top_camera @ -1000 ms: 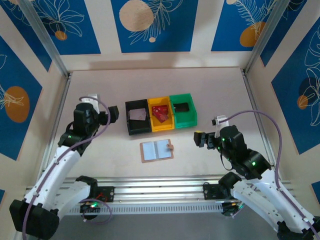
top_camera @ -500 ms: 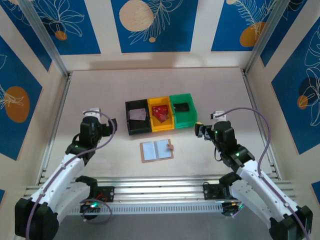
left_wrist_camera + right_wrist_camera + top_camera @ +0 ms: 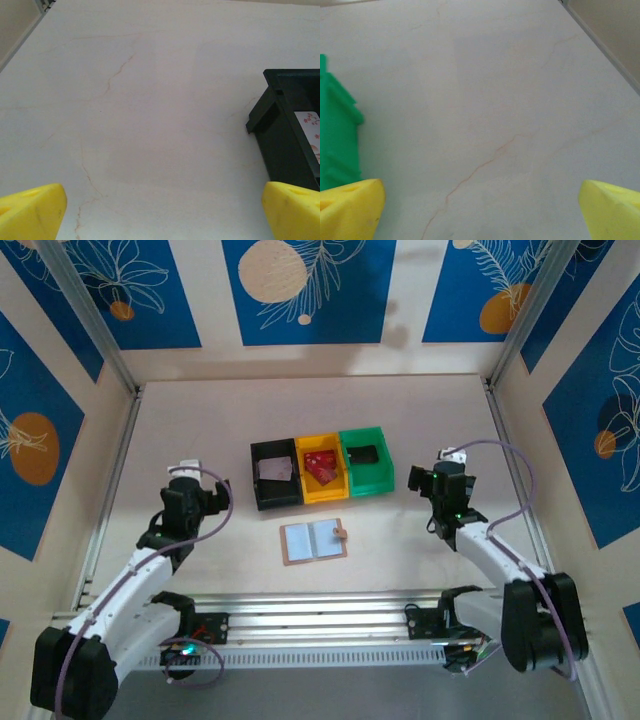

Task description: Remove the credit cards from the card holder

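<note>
My left jaws and right jaws stood wide apart, gripping nothing, over the bench point(image 3: 420, 410). Card holder point(image 3: 314, 540) lay open between my arms, near the yellow bin point(image 3: 322, 492) holding a dark red card point(image 3: 321, 464).

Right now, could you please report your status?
Left gripper and right gripper open, empty. Card holder lies open, apart from both. Red card in yellow bin. Nothing in the way.
</note>
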